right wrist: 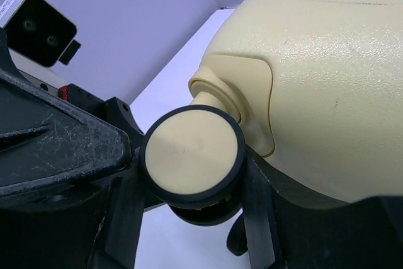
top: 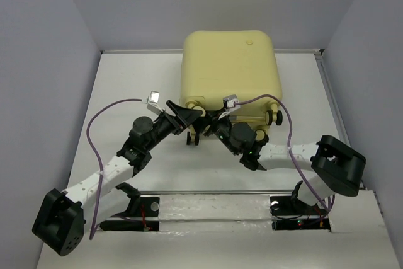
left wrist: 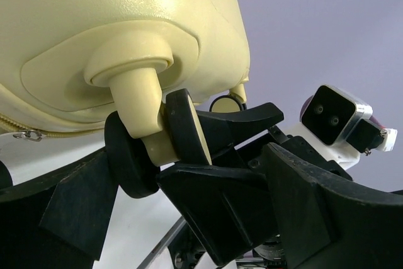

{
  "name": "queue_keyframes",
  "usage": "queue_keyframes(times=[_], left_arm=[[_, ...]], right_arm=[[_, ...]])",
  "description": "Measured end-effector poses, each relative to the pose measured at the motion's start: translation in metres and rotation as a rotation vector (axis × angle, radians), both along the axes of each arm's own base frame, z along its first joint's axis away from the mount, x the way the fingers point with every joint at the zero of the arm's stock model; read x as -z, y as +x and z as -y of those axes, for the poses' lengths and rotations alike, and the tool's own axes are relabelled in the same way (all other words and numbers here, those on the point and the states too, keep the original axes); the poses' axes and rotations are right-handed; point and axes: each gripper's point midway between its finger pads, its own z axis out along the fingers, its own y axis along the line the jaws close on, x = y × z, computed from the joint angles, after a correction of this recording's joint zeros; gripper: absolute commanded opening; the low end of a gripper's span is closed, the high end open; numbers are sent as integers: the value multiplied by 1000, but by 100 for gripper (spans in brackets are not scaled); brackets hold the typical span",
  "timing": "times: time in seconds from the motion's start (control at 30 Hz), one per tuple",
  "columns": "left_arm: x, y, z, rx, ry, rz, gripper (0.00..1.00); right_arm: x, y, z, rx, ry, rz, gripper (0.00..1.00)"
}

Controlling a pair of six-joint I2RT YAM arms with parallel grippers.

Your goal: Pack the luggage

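Observation:
The pale-yellow luggage (top: 230, 70) lies closed at the back middle of the table, emblem up and wheels toward me. It fills the upper left of the left wrist view (left wrist: 126, 17) and the upper right of the right wrist view (right wrist: 327, 61). Both grippers meet at its near-left wheel (right wrist: 192, 155), a black-and-yellow twin caster (left wrist: 129, 155). My right gripper (top: 217, 124) (right wrist: 195, 174) has a finger pressed on each side of the wheel's rim. My left gripper (top: 182, 114) (left wrist: 211, 198) is spread wide, straddling the same wheel and a right-arm finger, its left finger against the outer disc.
The luggage's other near wheel (top: 274, 118) sticks out at the right. Grey walls enclose the white table (top: 126, 92) on three sides. Purple cables loop off both arms. The right wrist camera (left wrist: 334, 118) and the left wrist camera (right wrist: 38, 29) sit close together.

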Motion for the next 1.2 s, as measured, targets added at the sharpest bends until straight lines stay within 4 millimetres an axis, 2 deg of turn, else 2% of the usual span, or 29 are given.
queue_keyframes(times=[0.13,0.23,0.4,0.43,0.47,0.5,0.57,0.67,0.73,0.8,0.9,1.0,1.2], left_arm=[[0,-1,-3,-5,2,2,98],[3,-4,-8,-20,44,10,92],[0,-10,-35,-118,129,61,82],[0,-9,-40,-144,139,70,78],[3,-9,-47,-175,152,75,68],[11,-8,-53,-204,169,73,64],[36,-8,-62,-239,213,46,49],[79,-11,-68,-246,302,-5,40],[106,-14,-64,-222,386,-41,39],[121,-17,-55,-180,447,-43,40],[132,-19,-42,-128,515,-13,43],[131,-13,-32,-104,548,25,46],[108,17,-13,-127,575,124,50]], right_arm=[[0,0,0,6,-1,3,7],[3,-1,2,6,-11,4,7],[-1,-8,16,14,-19,4,7],[-2,-10,20,15,-26,3,7],[-2,-11,23,15,-37,0,7],[-2,-12,24,16,-48,0,7],[-1,-13,27,15,-66,-4,7],[0,-14,27,10,-76,-5,7],[0,-14,27,6,-77,-5,7],[0,-14,26,1,-78,-5,7],[0,-14,26,-3,-83,-7,7],[0,-14,25,-7,-83,-7,7],[0,-14,25,-15,-84,-7,7]])
